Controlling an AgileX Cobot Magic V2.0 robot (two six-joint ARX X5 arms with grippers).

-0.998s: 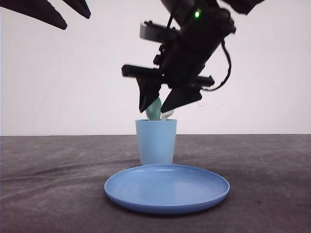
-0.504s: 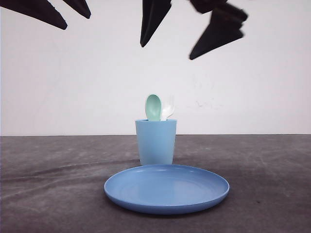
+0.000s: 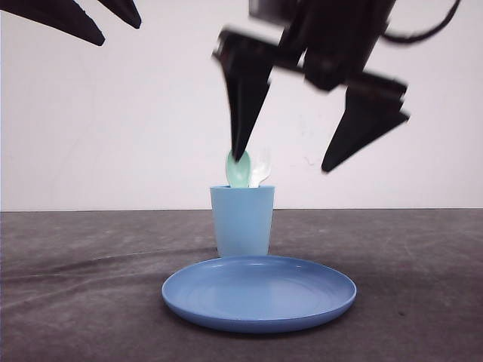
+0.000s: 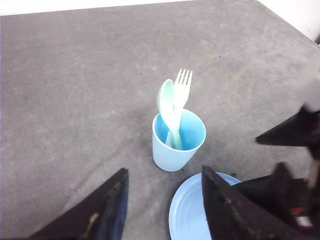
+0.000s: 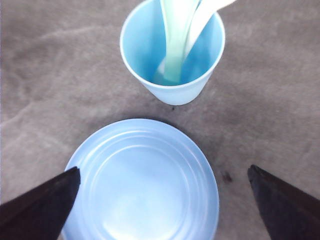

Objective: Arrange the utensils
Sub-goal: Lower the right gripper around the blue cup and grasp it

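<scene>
Utensils, front view: spoon (image 3: 237, 170) and fork (image 3: 261, 167) stood in cup (image 3: 242, 220) behind plate (image 3: 259, 292); right gripper (image 3: 285, 161) blurred above, jaws wide, empty. Left wrist view: left gripper (image 4: 162, 208) jaws apart, empty. Right wrist view: handles crossed inside cup. Placing probably done; next move: bring right gripper down around cup.

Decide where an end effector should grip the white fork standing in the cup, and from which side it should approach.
Grip the fork at its neck just below the tines, coming from straight above. It stands nearly upright in the cup, handle hidden inside, and the spoon leans against it, so pinch across the side away from the spoon.
</scene>
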